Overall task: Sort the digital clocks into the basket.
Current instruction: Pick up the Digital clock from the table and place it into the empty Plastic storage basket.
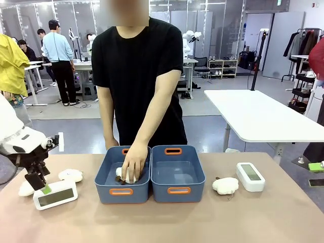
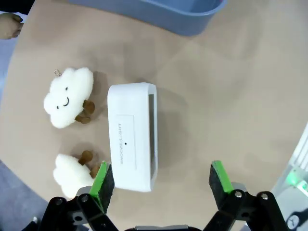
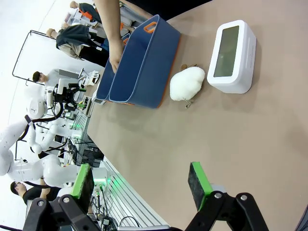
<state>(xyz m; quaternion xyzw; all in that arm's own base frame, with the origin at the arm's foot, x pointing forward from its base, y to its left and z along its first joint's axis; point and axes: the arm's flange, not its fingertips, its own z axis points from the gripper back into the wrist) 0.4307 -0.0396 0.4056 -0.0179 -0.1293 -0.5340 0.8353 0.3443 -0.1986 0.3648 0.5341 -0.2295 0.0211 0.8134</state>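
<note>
The left wrist view showed what the front view hid: the left gripper gaped wide, holding nothing, one clock at its 11 o'clock, just beside one finger. The right gripper stood open and bare too, the other clock well off at 1 o'clock. In the front view, a person's hand covered a plush in the left bin, which touched the right bin.
</note>
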